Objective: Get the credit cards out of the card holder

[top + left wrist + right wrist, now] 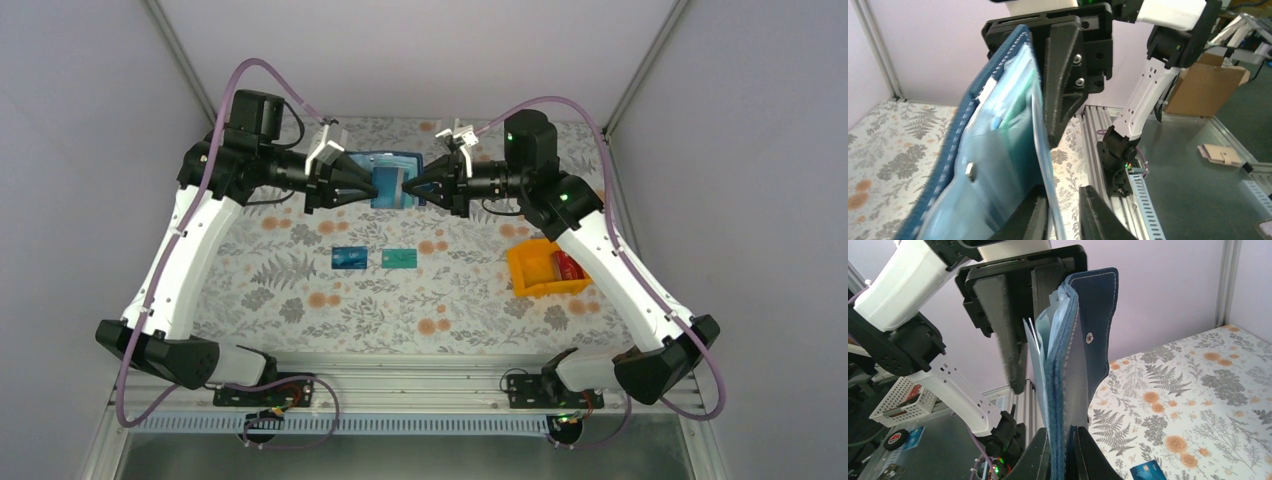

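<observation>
Both arms are reaching inward over the far middle of the floral table (300, 290), and the card holder (1068, 370) is hanging between them, standing on edge and clear of the cloth. The right gripper (1062, 452) is pinching the holder's navy cover at its edge, fingers pressed tight on either side, with the snap tab (1100, 310) sticking up beside the cover. The left gripper (1064, 217) is meeting the holder from the opposite side. Its fingers are standing a little apart with the edge of a pale inner leaf (1040, 125) running down between them, and I cannot tell whether they are actually clamping that leaf or only flanking it. Inside the lighter blue pockets a teal-green card (1018, 112) is showing (only part of it, the rest is tucked away). Two cards are lying flat on the cloth nearer the arm bases — a blue card (350, 257) and, just beside it, a teal card (399, 258). An orange bin (530, 272) is sitting well off to the right, holding something red (568, 266).
</observation>
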Tool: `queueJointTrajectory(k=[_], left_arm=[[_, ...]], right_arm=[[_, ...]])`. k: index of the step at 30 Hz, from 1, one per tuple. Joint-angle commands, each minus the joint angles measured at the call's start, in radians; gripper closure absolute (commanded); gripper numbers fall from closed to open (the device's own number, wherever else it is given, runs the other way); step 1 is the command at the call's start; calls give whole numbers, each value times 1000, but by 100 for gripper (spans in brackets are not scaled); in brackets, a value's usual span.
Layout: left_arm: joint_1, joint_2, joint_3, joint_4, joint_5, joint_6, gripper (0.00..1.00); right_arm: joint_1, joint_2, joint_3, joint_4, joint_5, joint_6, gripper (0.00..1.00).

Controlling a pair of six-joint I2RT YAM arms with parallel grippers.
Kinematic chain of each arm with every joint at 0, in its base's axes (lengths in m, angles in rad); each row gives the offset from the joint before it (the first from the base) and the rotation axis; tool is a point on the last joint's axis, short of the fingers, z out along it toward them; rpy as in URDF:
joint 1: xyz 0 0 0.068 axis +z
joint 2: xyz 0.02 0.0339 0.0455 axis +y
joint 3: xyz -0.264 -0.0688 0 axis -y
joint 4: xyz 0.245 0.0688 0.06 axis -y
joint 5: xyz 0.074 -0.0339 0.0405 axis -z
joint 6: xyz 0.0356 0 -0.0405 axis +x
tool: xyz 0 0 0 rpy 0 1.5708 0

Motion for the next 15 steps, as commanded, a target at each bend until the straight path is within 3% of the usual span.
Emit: queueJointTrajectory(k=[1,3,9,12,15], left_arm=[[-6,-4,0,14,39,0,89],[-6,-7,-2,6,44,6,97],[-5,-14,-6,-4,44,14,98],[2,-11,3,33,26,-40,98],[8,-8,13,37,32,-43,98]], right_arm=[[-3,1,29,43,-4,-5,96],[-4,-2,28,41,1,-5,96],[-9,-7,28,9,5,-31,95],[-9,1,28,-9,-51,-45,70],[-11,-2,14,-26,-41,-62,66]])
